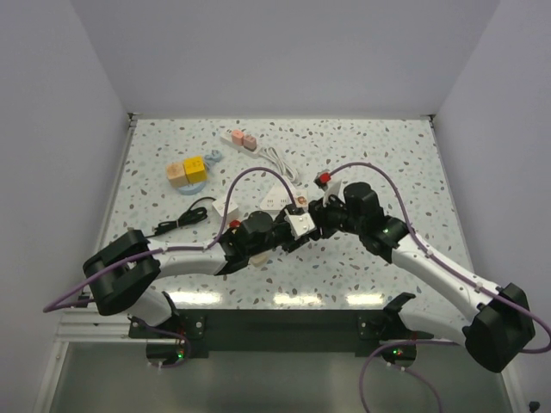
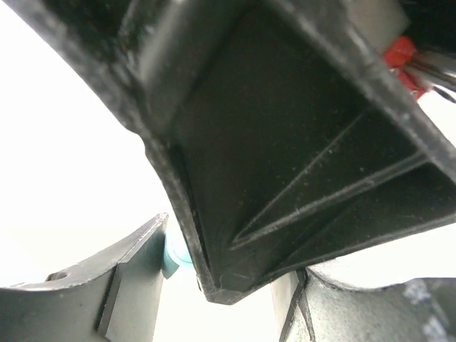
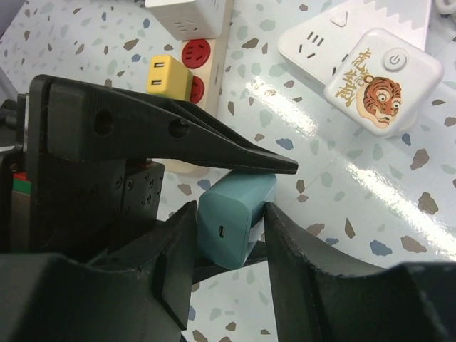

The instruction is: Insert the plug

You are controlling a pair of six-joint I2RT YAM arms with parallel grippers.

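A teal plug (image 3: 235, 217) hangs above the table between both grippers. My right gripper (image 3: 229, 239) has a finger pressed on each side of it. The left gripper's two black fingers (image 3: 214, 135) lie over and under the same plug. In the left wrist view only a sliver of the teal plug (image 2: 174, 253) shows against my left gripper's (image 2: 228, 303) left pad; the right gripper's finger (image 2: 285, 142) hides the remainder. In the top view the two grippers, left (image 1: 293, 231) and right (image 1: 317, 218), meet at the table's middle, and the plug is hidden there.
A white cube socket with a tiger print (image 3: 370, 82) lies on the table beyond the plug. A white strip with red sockets (image 3: 199, 53) carries a yellow plug (image 3: 169, 78). Yellow blocks (image 1: 188, 170), a pink-socket strip (image 1: 239, 138) and a black cable (image 1: 181, 219) lie farther back.
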